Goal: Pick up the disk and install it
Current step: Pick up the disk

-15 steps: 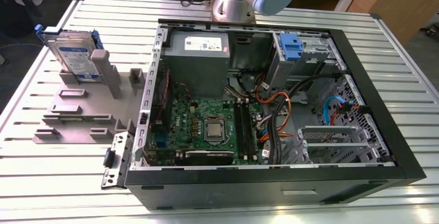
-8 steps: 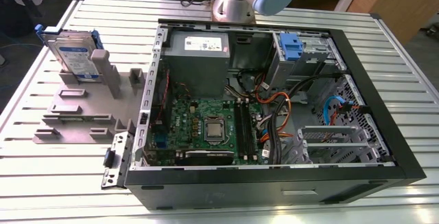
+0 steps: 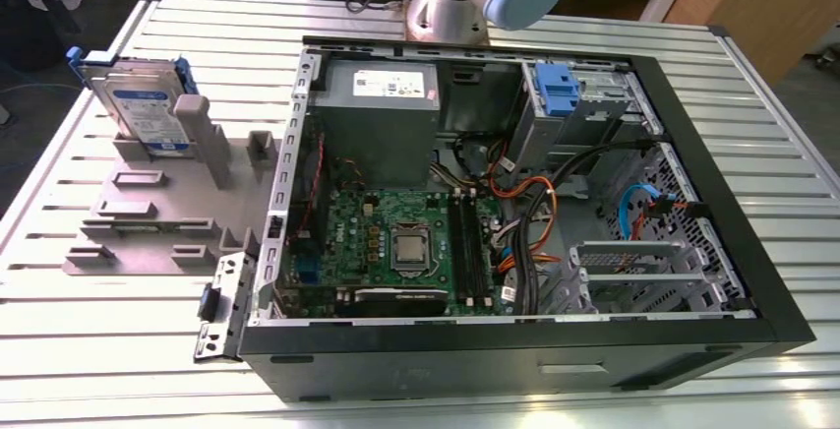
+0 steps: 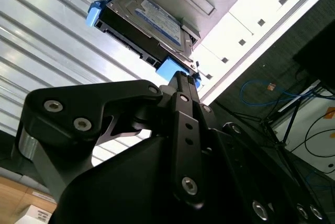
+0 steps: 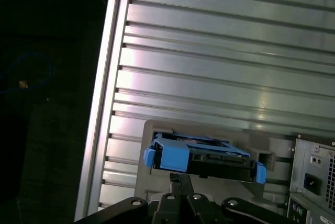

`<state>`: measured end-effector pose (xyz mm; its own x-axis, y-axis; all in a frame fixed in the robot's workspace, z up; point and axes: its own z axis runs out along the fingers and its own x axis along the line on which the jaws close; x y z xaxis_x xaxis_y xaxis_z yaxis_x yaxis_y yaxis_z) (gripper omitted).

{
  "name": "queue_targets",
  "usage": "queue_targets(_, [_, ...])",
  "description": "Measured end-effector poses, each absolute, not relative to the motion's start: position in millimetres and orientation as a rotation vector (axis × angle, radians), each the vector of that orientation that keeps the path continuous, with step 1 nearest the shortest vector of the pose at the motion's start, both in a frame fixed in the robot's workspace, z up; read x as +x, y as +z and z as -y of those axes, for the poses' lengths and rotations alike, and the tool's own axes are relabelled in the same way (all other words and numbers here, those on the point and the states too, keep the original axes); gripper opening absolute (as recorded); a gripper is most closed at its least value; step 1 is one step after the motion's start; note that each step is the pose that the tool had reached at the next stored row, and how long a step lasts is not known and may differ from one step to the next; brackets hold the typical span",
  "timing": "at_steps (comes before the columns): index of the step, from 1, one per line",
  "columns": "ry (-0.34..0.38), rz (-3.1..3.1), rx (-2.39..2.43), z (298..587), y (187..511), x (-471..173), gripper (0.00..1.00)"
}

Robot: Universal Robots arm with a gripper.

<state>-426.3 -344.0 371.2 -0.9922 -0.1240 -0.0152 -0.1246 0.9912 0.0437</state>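
The disk (image 3: 138,104) stands on edge in a grey holder (image 3: 145,222) on the table, at the exterior view's left, beside the open computer case (image 3: 735,203). It is silver with a white-and-blue label and a blue carrier frame. In both wrist views my gripper is seen from behind, pointing toward the disk (image 4: 152,22) (image 5: 204,156) from close by. The tip of the gripper (image 4: 181,77) (image 5: 180,178) lines up with the blue frame's edge. Its black fingers are pressed together and shut on nothing.
Inside the case are a metal drive bay with a blue latch (image 3: 558,90), a grey power-supply box (image 3: 381,104), a green motherboard (image 3: 393,242) and loose cables (image 3: 552,213). The arm's base (image 3: 453,1) stands behind the case. The ribbed table ends close to the holder (image 5: 99,130).
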Motion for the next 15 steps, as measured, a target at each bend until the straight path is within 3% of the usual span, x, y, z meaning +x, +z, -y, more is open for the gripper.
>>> queue_targets(15, [0.070, -3.119, -0.254, 344.0, 371.2, -426.3, 0.11])
